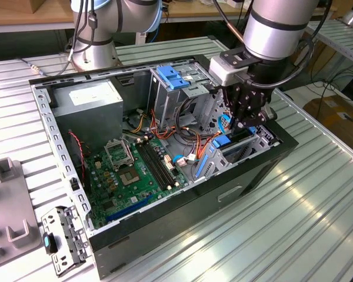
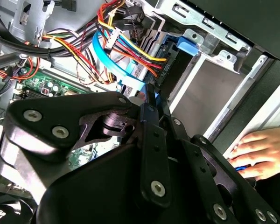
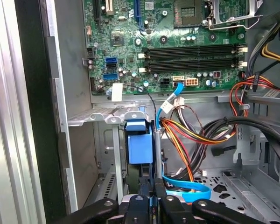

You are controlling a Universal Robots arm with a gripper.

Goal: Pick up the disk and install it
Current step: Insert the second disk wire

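The disk [image 3: 140,145] stands on edge in its blue plastic carrier, lowered into the metal drive cage [image 3: 100,116] at the front corner of the open computer case [image 1: 165,235]. In the exterior view the carrier's blue end [image 1: 222,142] shows just below my gripper [image 1: 247,120]. My gripper [image 3: 150,201] hangs directly over the carrier, its black fingers [image 2: 151,100] pinched together on the blue edge. The carrier's blue tab [image 2: 187,45] lies against the cage wall.
Orange, yellow and blue cables [image 3: 186,140] crowd the space beside the cage. The motherboard [image 1: 135,170], a grey power-supply box [image 1: 88,103] and a bare blue bracket [image 1: 173,76] fill the case. A person's hand [image 2: 252,149] rests outside the case wall.
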